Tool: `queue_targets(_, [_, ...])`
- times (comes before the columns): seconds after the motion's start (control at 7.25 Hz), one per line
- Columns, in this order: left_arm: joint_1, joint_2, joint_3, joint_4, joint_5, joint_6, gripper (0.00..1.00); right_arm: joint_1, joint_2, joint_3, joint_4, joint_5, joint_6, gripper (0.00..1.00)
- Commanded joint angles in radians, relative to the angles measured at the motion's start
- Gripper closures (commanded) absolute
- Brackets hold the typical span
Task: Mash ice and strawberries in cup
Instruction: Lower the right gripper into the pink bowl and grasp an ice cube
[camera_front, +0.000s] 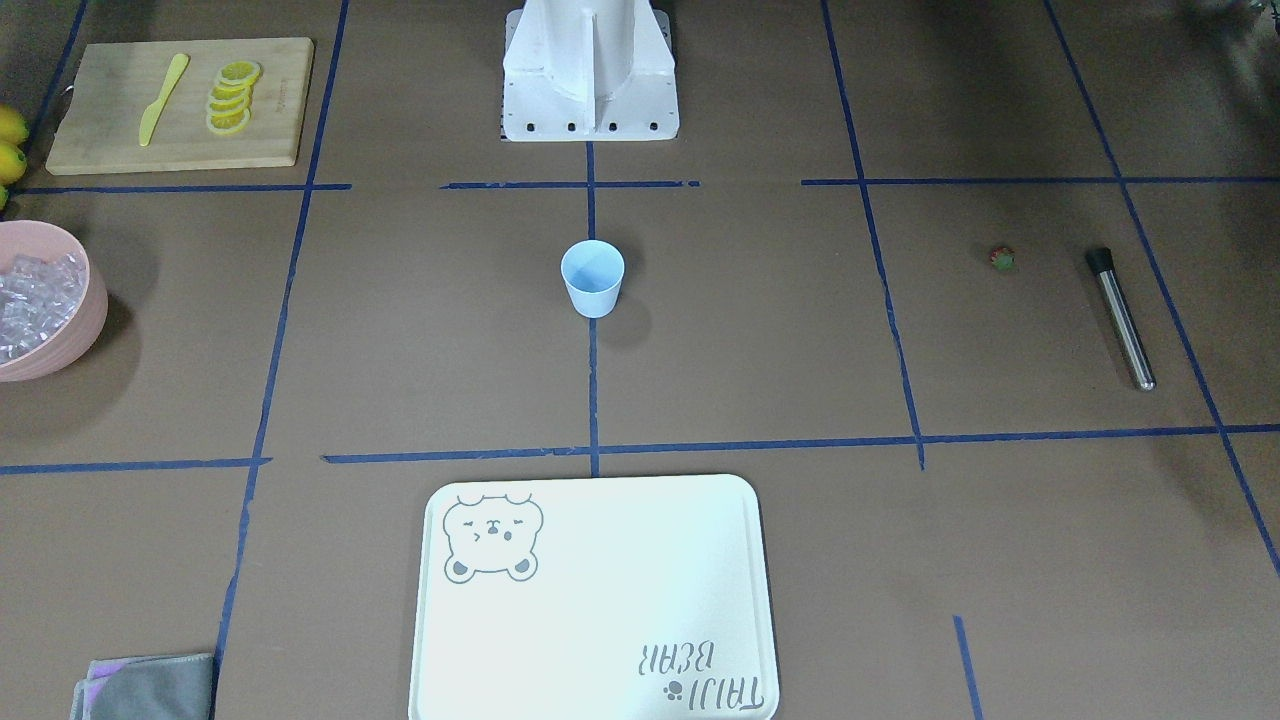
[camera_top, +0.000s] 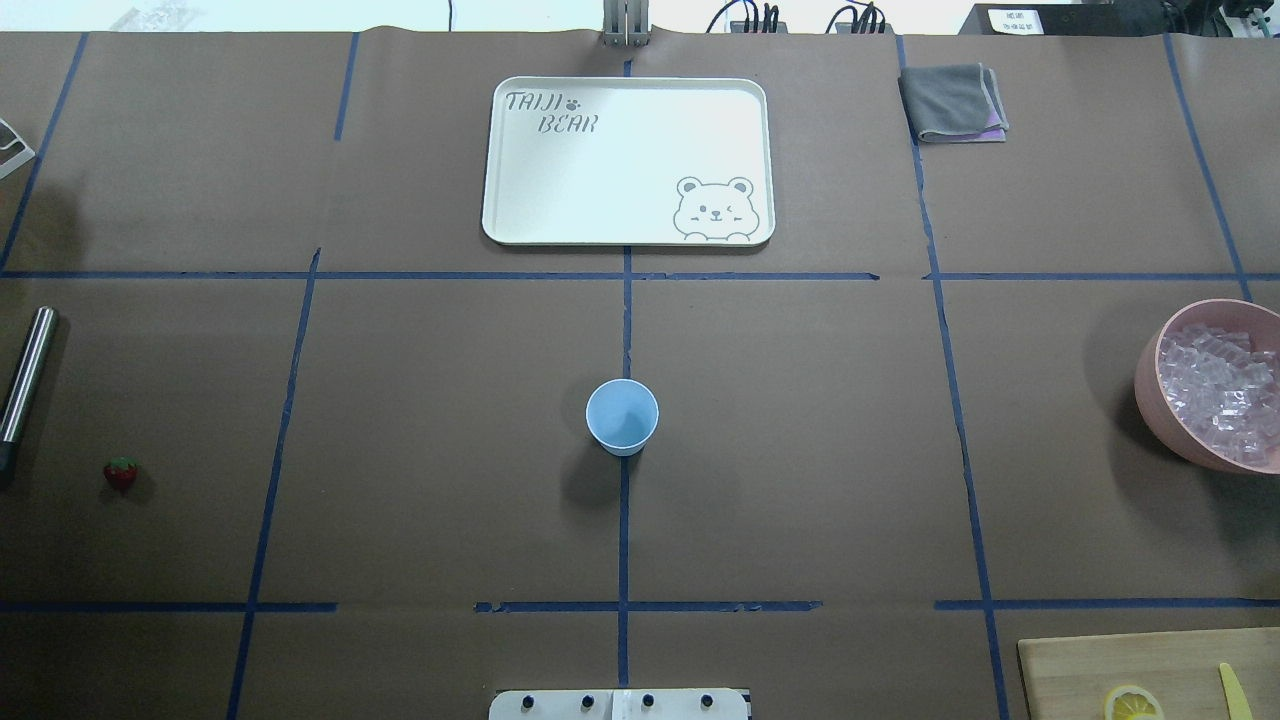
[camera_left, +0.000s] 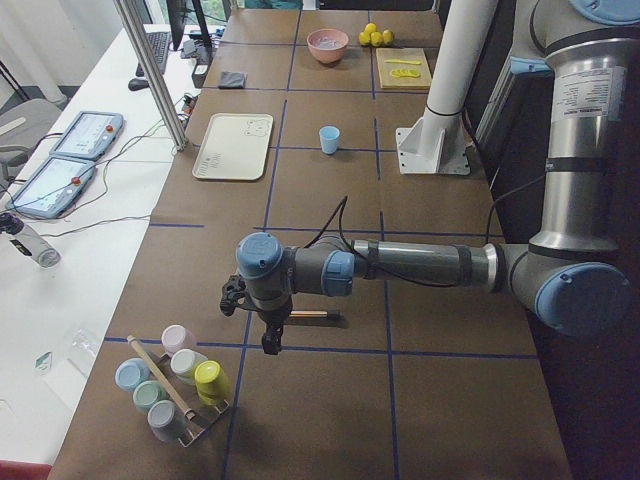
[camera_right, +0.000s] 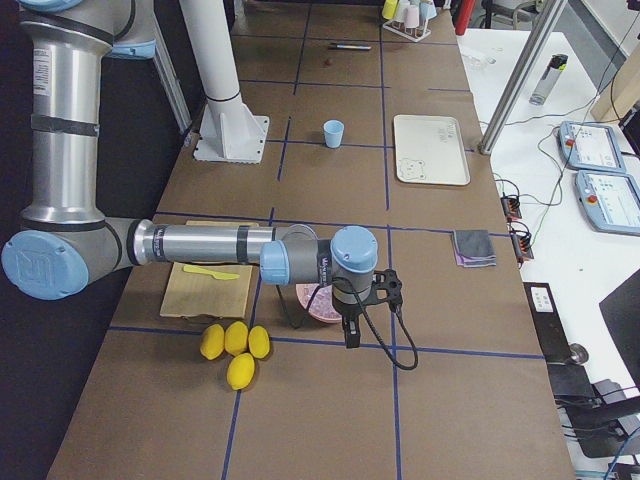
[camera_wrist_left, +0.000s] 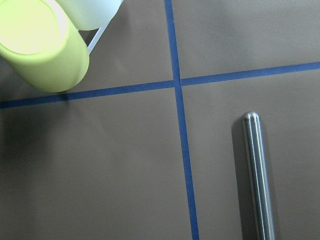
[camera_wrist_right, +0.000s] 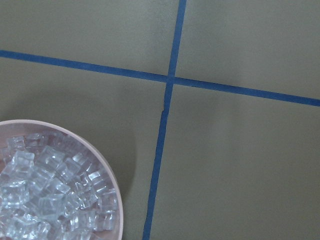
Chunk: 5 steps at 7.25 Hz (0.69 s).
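Observation:
The pale blue cup (camera_top: 621, 416) stands upright at the table's middle and looks empty. Far to its left lies the strawberry (camera_top: 120, 474), next to a steel rod (camera_top: 25, 385). The ice (camera_top: 1220, 390) fills a pink bowl (camera_top: 1150, 370) at the right edge. In the exterior left view my left gripper (camera_left: 270, 345) hangs over the rod (camera_left: 310, 314). My right gripper (camera_right: 350, 338), in the exterior right view, hangs beside the bowl (camera_right: 320, 305). Neither wrist view shows fingers, but both grippers are open.
A white bear tray (camera_top: 600, 170) lies beyond the cup. A grey cloth (camera_top: 953, 103) sits at the far right. A cutting board (camera_front: 270, 130) carries lemon slices and a yellow knife. Whole lemons (camera_right: 235, 345) lie near it. A rack of coloured cups (camera_left: 170, 385) stands past the rod.

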Motion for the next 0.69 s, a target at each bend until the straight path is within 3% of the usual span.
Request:
queue_targets(0.0, [0.002,0.003,-0.003,-0.003,-0.001,0.002,0.00,0.000,0.005,0.006,0.000,0.000,0.000,0.00])
queue_targets(0.28, [0.002,0.005,-0.002,-0.003,-0.002,0.000,0.00,-0.003,0.028,0.012,0.017,0.000,-0.001,0.00])
queue_targets(0.55, [0.002,0.005,0.000,-0.003,-0.002,0.000,0.00,-0.099,0.019,0.007,0.223,-0.001,0.003,0.00])
